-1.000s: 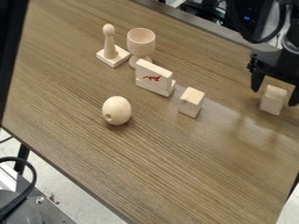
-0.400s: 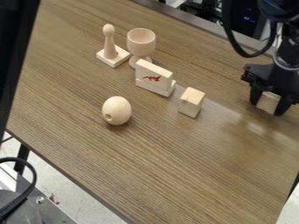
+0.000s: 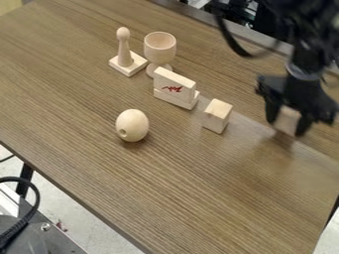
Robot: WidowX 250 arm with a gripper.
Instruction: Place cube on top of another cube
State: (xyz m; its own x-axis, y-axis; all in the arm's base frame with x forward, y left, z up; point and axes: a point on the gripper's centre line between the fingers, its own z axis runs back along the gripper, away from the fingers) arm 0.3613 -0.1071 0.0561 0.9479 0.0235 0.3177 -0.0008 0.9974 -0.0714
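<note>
At the right of the view my gripper (image 3: 286,122) is shut on a light wooden cube (image 3: 287,120), one finger on either side of it. The held cube appears slightly above the table. The other wooden cube (image 3: 217,116) stands on the table to the left of the gripper, a short distance apart, just right of the centre of the view.
A wooden block with a red mark (image 3: 173,90) stands behind and left of the standing cube. Farther back are a wooden goblet (image 3: 159,48) and a peg on a square base (image 3: 124,54). A wooden ball (image 3: 132,125) sits on the brown table (image 3: 179,193).
The gripper came down around the right cube and closed on it. Gripper and cube have since moved left, nearer the standing cube. The dark shape at the upper left has gone.
</note>
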